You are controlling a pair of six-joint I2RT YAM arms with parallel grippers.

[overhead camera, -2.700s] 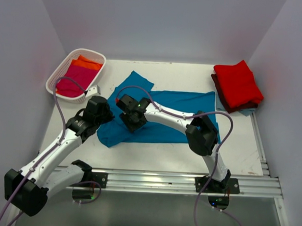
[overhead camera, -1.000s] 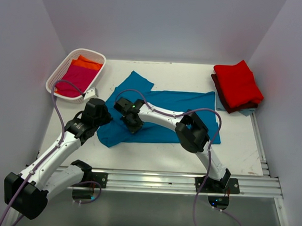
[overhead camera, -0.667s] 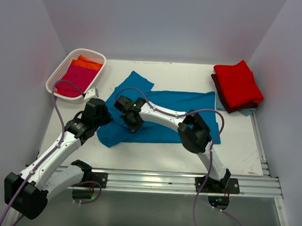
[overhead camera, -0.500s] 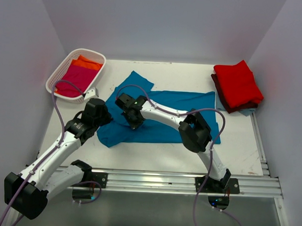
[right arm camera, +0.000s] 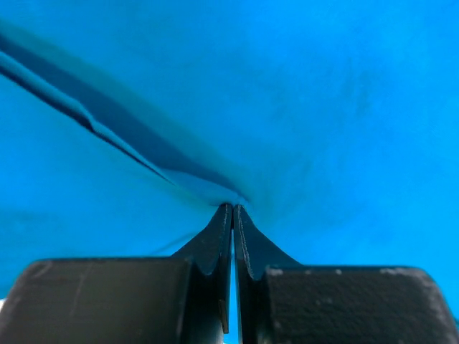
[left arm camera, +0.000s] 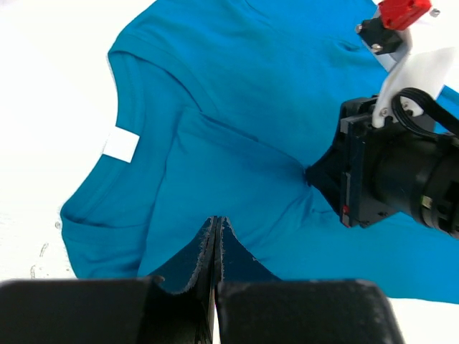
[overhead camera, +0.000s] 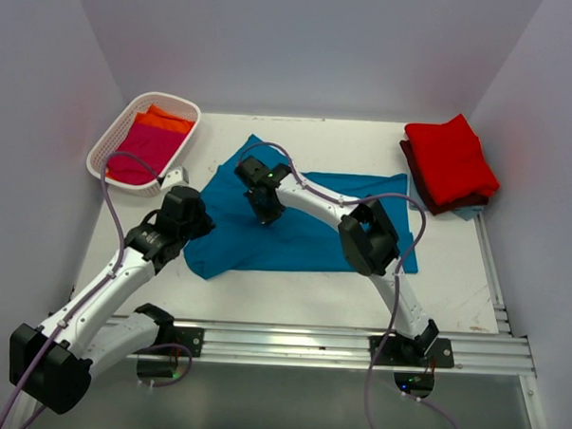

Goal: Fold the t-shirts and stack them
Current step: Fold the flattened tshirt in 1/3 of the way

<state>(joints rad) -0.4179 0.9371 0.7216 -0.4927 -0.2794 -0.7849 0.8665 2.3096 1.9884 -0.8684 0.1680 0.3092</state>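
Left gripper [left arm camera: 215, 242]: jaws together, empty, hovering above the teal t-shirt [overhead camera: 314, 233] at its left part. Right gripper [right arm camera: 233, 213]: jaws together too, clamped on a raised fold of the same shirt, further in from the left one. Shirt lies flat mid-table with its long axis left-right. Neck end with white label [left arm camera: 120, 145] is to the left and the straight hem to the right. One sleeve points at the far edge. red folded stack [overhead camera: 450, 160] far right; basket [overhead camera: 106, 138] far left.

1 overhead view, 2 close wrist views, sharing teal t-shirt [overhead camera: 303, 251].
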